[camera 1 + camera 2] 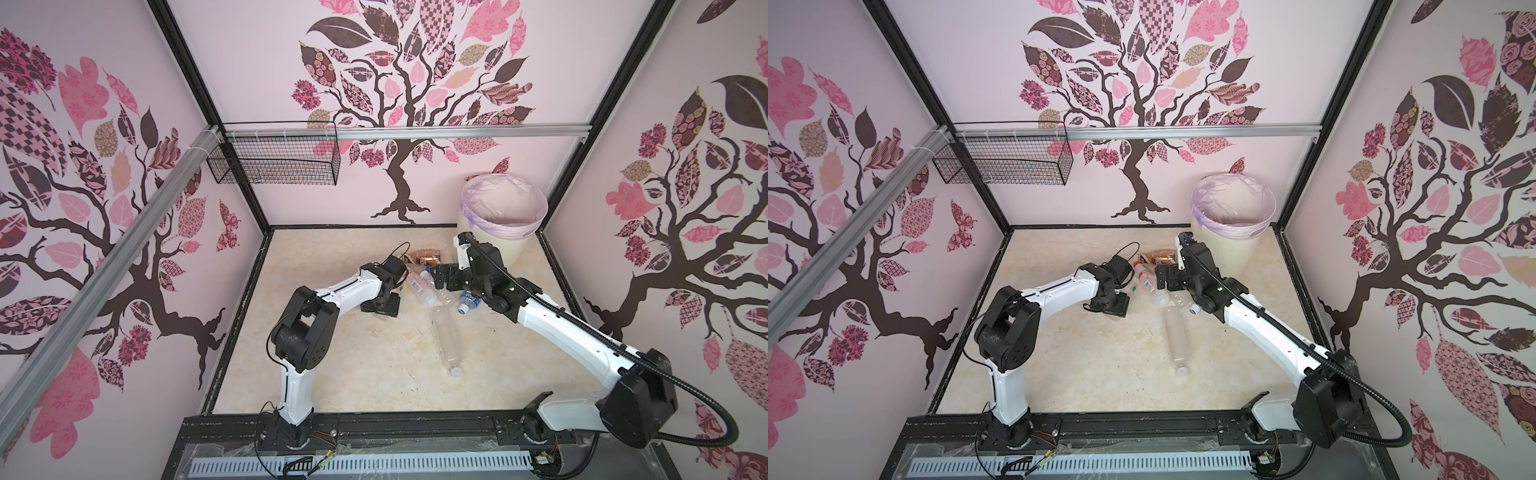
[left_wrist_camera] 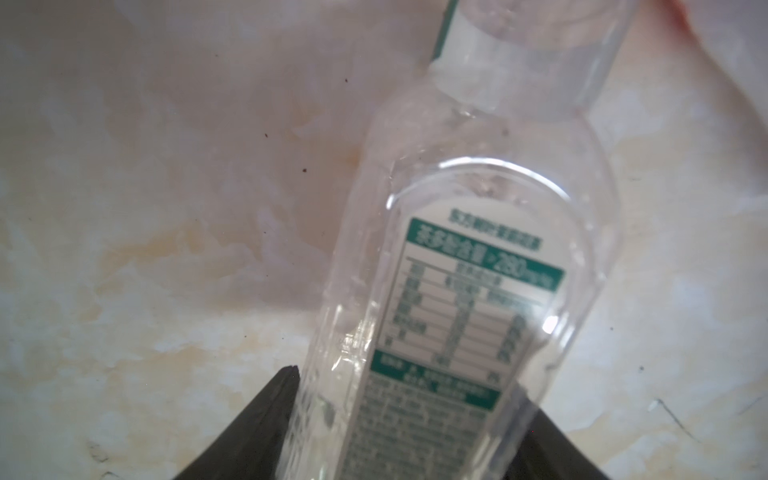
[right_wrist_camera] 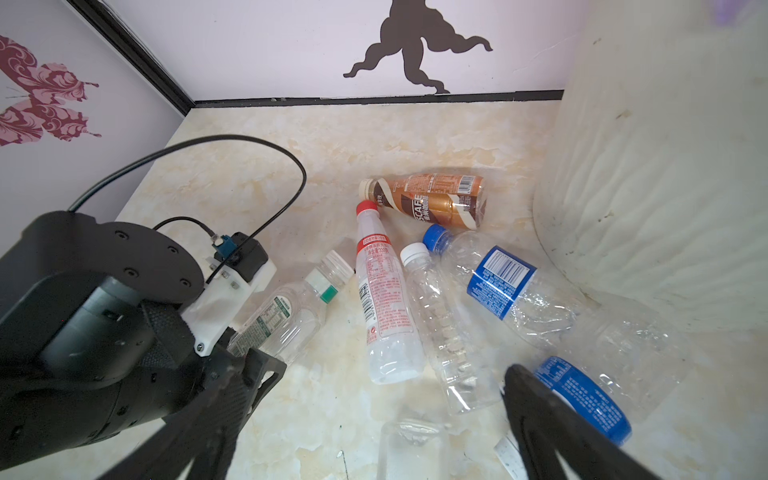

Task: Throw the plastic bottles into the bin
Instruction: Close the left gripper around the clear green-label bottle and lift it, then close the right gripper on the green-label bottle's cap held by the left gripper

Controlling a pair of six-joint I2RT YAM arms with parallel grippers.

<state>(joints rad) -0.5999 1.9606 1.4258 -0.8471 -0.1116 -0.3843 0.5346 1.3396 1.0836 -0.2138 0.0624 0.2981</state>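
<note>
**Labels.** Clear plastic bottle with green-and-white label: a nutrition table in blurred Chinese print, only "280" legible. Brown-gold bottle: "SCAFE" reads, the leading letters are turned out of sight, barcode near the base. Red-capped clear bottle with red-and-white label: "330" and a barcode, the rest too small. Blue-capped crumpled bottle with blue label and second blue-labelled bottle: print illegible.

**Hidden.** Left gripper: its fingers are covered by its own body in both top views, and its wrist view shows only the tips. Long clear unlabelled bottle: only its base end shows in the right wrist view, cut off at the frame edge. What lies inside the bin liner cannot be made out.

**Axes.**
- The green-labelled bottle lies flat on the cream marbled table, base end between the left fingers, cap toward the other bottles.
- The red-capped one has its cap toward the back wall, at the brown-gold bottle's neck.
- The brown-gold one has its axis left–right in both top views, cap to the left.
- The unlabelled one lies apart near the centre, cap toward the front.

**Jaws.**
- Left: pressed against both sides of the green-labelled bottle's lower body.
- Right gripper: jaws wide apart, over the cluster.

**Bin.** Round cream ribbed bin with lilac liner: upright in the back right corner, just beside the cluster
</note>
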